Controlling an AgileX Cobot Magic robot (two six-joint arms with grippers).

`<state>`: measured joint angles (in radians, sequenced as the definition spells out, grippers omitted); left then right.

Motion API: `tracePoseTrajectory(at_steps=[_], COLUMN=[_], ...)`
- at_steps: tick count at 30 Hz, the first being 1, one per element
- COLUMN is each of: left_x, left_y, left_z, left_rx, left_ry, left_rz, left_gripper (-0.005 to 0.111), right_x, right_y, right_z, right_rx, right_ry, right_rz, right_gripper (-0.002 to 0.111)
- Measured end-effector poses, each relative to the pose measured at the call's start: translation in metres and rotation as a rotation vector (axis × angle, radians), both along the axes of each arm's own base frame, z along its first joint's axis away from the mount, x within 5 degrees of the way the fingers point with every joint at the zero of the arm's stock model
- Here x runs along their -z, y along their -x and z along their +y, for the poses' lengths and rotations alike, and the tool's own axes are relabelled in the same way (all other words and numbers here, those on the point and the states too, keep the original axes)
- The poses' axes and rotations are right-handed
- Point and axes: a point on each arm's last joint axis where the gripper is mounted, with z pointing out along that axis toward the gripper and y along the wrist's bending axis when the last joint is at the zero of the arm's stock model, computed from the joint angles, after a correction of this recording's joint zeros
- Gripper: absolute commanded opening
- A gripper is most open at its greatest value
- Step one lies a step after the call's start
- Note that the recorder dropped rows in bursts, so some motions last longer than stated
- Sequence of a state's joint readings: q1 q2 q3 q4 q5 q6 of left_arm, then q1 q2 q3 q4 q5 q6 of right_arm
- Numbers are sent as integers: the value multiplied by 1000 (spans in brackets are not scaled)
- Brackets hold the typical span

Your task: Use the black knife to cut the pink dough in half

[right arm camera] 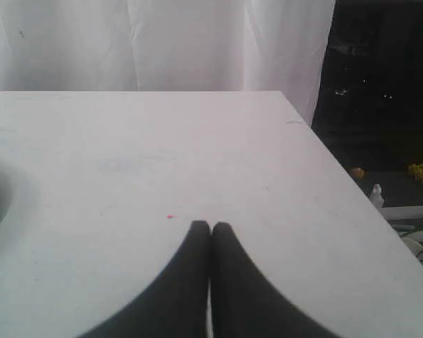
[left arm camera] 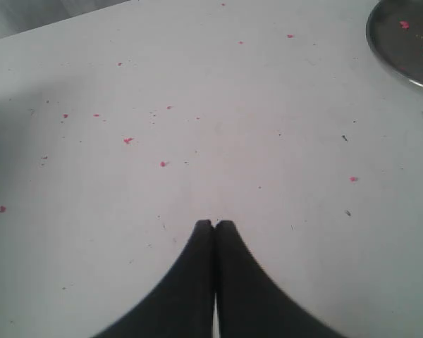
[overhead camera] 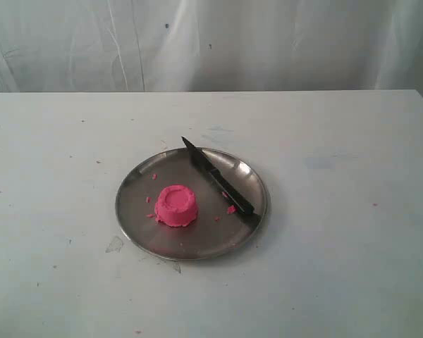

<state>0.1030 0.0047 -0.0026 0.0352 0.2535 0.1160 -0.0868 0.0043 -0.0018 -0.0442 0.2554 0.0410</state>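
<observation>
Out of the exterior view altogether: both arms. Seen only through the wrist cameras. Left tool (left arm camera: 213,224): clenched, tips pressed together, grasps nothing, hangs over bare desk (overhead camera: 338,232). Right tool (right arm camera: 211,225): likewise clenched and empty, over the desk with its far right corner ahead. Only the tips and curved backs of the fingers in frame; the rest cut off.

Plate (overhead camera: 137,225): whole only in the exterior view. In the left wrist view, just one arc of it at the frame's corner, with two pink crumbs (left arm camera: 405,24) on it. In the right wrist view, a mere sliver at the frame's edge, contents hidden. Past the desk's edge in that view: a dark room and a few small yellow and white shapes, too blurred to name.

On the plate: dough (overhead camera: 176,205), a squat round lump with a dented top, whole, left of centre. Knife (overhead camera: 217,184): lies slantwise across the right half, tip poking just past the far rim, handle end near the right rim. Apart from the dough, not touching. More crumbs between the two and beside the lump.

Off the plate: pink specks (left arm camera: 128,140) strewn over the desk ahead of the left tool, one more just ahead of the right tool. Behind the desk: white curtain (overhead camera: 268,42).
</observation>
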Motion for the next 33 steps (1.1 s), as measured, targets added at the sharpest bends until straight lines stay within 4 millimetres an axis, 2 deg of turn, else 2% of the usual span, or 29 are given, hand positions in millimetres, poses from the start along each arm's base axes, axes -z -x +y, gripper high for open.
tracePoseTrajectory(at_steps=[8, 18, 20, 25, 27, 30, 33], left_x=[0, 0, 0, 0, 0, 0, 0], left_y=[0, 0, 0, 0, 0, 0, 0], left_z=[0, 0, 0, 0, 0, 0, 0], left_rx=[6, 7, 7, 7, 7, 7, 7], left_ry=[-23, -25, -25, -25, -25, -25, -25], left_rz=[2, 2, 2, 2, 2, 2, 2], left_gripper=[0, 0, 0, 0, 0, 0, 0], right_x=[-7, -36, -43, -62, -69, -90, -121], right_y=[-1, 1, 3, 11, 16, 25, 38], right_z=[2, 0, 0, 0, 0, 4, 12], right_rx=[-4, -16, -34, -142, -200, -286, -376], right_ry=[-110, -397, -465, -790, -860, -855, -714], right_rz=[-93, -433, -515, -745, -822, -912, -982], right_gripper=[0, 0, 0, 0, 0, 0, 0])
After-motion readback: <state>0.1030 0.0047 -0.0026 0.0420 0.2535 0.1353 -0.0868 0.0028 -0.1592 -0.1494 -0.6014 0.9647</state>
